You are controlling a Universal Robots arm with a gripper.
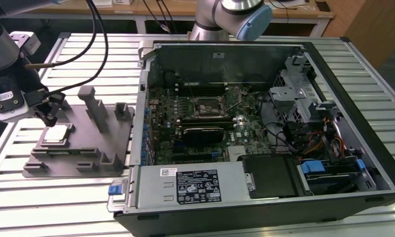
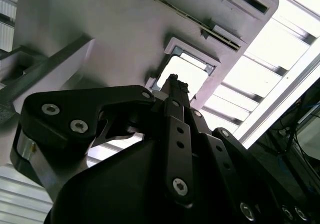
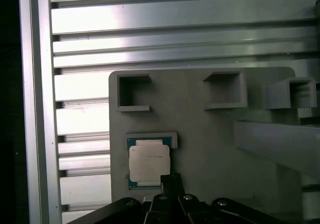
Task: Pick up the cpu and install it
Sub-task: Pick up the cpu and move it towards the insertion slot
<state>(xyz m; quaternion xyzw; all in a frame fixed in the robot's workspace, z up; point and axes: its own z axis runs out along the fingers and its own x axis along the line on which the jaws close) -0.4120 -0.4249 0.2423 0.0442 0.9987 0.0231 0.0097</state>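
black end effector, fingers pinched together on nothing, hangs over one edge of the cpu seated in its grey fixture plate recess; a clean pick likely needs it centred, level, gripping opposite rims

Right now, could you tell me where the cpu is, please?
The cpu lies in a recess of the grey fixture plate at the exterior view's left, beside the open computer case, with the gripper close above it.

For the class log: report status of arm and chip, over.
Tool low at chip edge, contact unclear. Chip flat in pocket of grey plate, not lifted. Nothing blocking it.
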